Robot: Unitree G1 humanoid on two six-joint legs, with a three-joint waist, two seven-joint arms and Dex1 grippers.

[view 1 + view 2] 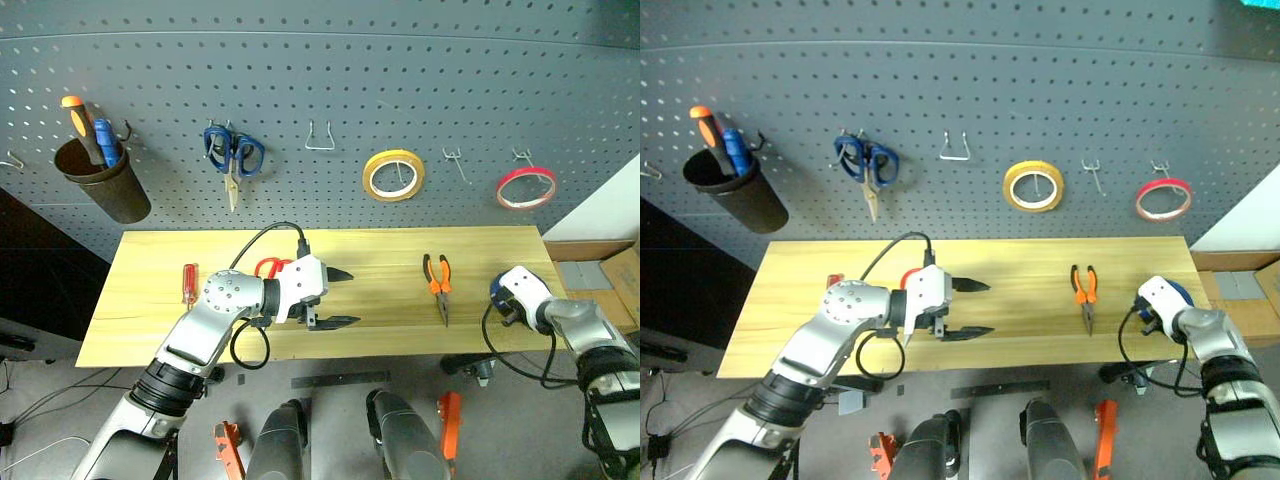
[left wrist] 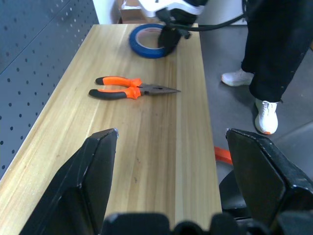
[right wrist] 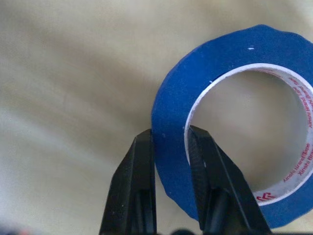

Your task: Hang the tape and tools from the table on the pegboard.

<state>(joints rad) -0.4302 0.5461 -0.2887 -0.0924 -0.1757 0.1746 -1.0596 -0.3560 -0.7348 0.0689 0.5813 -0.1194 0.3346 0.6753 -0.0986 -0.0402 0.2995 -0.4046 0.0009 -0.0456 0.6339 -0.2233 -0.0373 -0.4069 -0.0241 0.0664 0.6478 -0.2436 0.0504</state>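
The blue tape (image 3: 230, 54) is held up off the table near its right end. My right gripper (image 3: 170, 133) is shut on its band, one finger outside the roll and one inside the open centre. The orange-and-black pliers (image 1: 437, 281) lie left of it. My left gripper (image 1: 348, 297) hovers open over the table's middle, pointing right, with nothing between its fingers. The red-handled scissors (image 1: 268, 267) lie just behind it, partly hidden. Further left lies the red-handled screwdriver (image 1: 188, 283). The grey pegboard (image 1: 320, 70) rises behind the table.
On the pegboard hang a black cup (image 1: 105, 185) with tools in it, blue-handled scissors (image 1: 233, 155), a yellow roll (image 1: 393, 175) and a red-pink roll (image 1: 527, 187). Bare hooks (image 1: 319, 138) sit between them. A person's legs (image 2: 274, 49) stand beyond the table's right end.
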